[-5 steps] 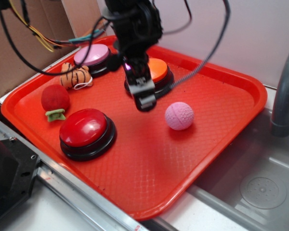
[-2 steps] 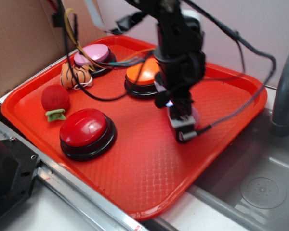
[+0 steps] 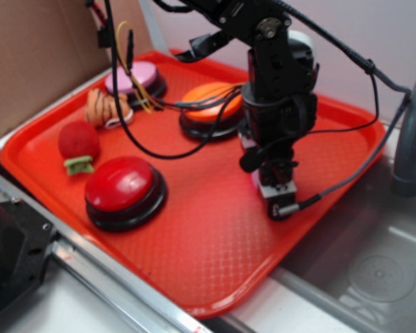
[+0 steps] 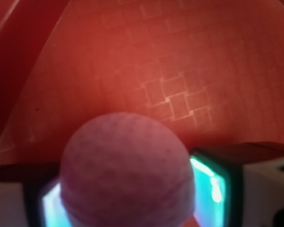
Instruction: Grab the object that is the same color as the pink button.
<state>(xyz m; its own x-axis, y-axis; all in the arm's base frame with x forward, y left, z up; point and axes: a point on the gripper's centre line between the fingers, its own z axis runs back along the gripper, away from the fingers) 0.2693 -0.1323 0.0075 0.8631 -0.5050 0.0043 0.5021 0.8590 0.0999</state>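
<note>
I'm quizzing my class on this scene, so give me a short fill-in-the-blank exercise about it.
1. Everything sits on a tray coloured ____.
2. In the wrist view, the ball between the gripper fingers is ____.
3. The button nearest the fuzzy red ball has a ____ top.
4. The tiger toy lies beside the ____ button.

Missing words: red; pink; red; pink

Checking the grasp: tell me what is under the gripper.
The pink ball sits between the gripper fingers over the red tray. The exterior view hides it behind the arm; whether the ball touches the tray is covered.
</note>
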